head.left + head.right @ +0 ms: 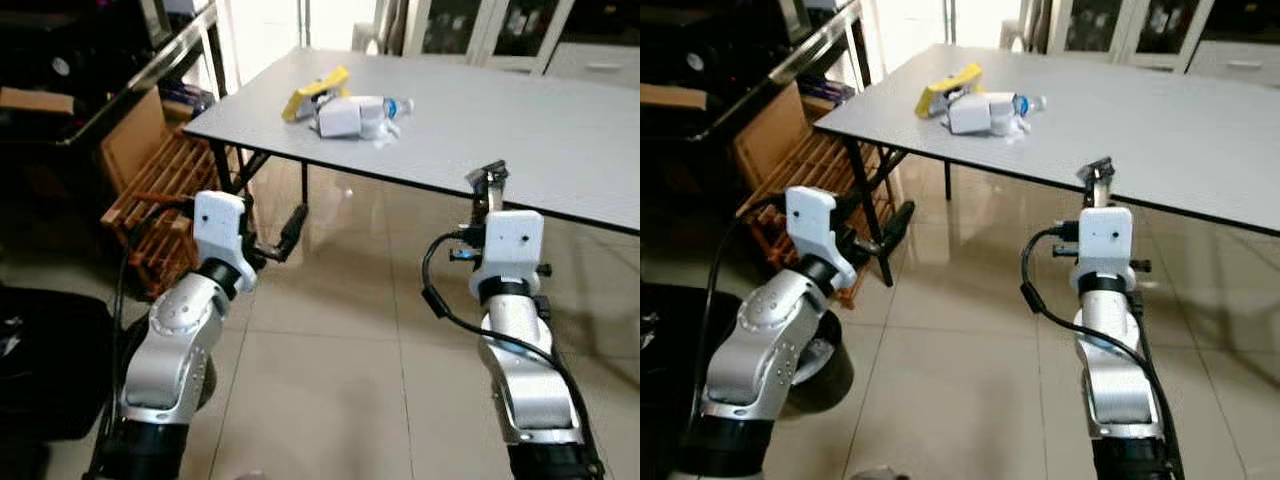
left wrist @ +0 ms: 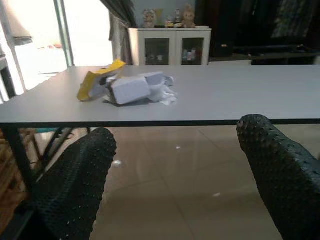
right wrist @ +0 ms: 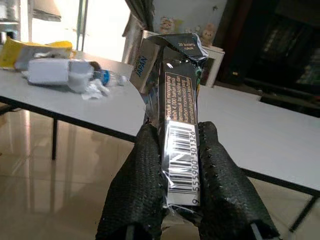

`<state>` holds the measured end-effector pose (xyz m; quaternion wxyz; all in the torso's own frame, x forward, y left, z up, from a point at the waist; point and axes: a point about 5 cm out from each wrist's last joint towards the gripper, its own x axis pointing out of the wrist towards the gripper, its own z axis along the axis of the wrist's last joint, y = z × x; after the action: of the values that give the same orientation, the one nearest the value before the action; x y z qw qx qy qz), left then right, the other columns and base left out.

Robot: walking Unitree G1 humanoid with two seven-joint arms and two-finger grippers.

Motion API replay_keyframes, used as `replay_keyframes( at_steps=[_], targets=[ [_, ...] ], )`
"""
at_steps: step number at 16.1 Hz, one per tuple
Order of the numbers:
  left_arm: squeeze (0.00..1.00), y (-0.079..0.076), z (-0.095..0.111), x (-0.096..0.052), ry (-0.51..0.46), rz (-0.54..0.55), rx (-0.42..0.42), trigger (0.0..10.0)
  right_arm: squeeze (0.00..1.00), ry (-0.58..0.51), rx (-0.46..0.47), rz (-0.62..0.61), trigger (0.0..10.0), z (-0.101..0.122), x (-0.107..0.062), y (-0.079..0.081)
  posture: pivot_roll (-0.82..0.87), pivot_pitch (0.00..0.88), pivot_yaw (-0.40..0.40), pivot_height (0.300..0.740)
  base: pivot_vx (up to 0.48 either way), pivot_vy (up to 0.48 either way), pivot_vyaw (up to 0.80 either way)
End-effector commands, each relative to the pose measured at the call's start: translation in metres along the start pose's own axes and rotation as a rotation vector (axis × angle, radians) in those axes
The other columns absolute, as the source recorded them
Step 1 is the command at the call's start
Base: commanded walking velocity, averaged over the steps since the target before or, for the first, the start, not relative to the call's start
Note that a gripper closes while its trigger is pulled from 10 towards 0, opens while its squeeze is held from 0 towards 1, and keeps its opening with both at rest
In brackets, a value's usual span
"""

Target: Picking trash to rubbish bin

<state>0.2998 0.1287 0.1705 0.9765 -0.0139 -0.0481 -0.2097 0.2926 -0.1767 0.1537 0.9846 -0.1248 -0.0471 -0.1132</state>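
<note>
Already the right gripper (image 3: 182, 165) pinches a crumpled dark foil cigarette pack with a barcode (image 3: 177, 135) just off the edge of the grey bench (image 1: 520, 130); held only by its lower end, it could slip loose. The left gripper (image 2: 175, 185) hangs spread, while a yellow wrapper (image 1: 312, 92), white carton (image 1: 340, 117) and clear plastic bottle (image 1: 385, 108) remain on the bench. The black bin (image 1: 825, 365) sits on the floor beside the left arm, so swinging across risks a snag.

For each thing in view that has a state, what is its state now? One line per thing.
Right pincer: shut on the dark packet, raised near the table edge.
Dark packet: crumpled, held upright.
Left pincer: open, holding nothing.
Plastic bottle: lying on its side on the table.
Yellow wrapper: crumpled, on the table.
</note>
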Motion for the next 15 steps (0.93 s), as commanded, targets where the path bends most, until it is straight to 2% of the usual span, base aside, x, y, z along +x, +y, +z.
replay_keyframes(
  at_steps=[1,15],
  targets=[
    [0.0,0.003,0.0011,0.0,0.01,0.002,0.008,10.0,0.0,-0.009,0.005,-0.002,10.0,0.0026,0.0002,0.001,0.03,0.064,0.005,0.74,0.0,0.48,0.0],
    [0.0,0.0045,0.0013,0.0016,0.017,-0.001,0.027,10.0,0.0,-0.007,0.008,-0.009,10.0,0.0019,-0.0003,0.0018,0.03,0.068,0.011,0.74,0.0,0.48,0.0]
  ],
)
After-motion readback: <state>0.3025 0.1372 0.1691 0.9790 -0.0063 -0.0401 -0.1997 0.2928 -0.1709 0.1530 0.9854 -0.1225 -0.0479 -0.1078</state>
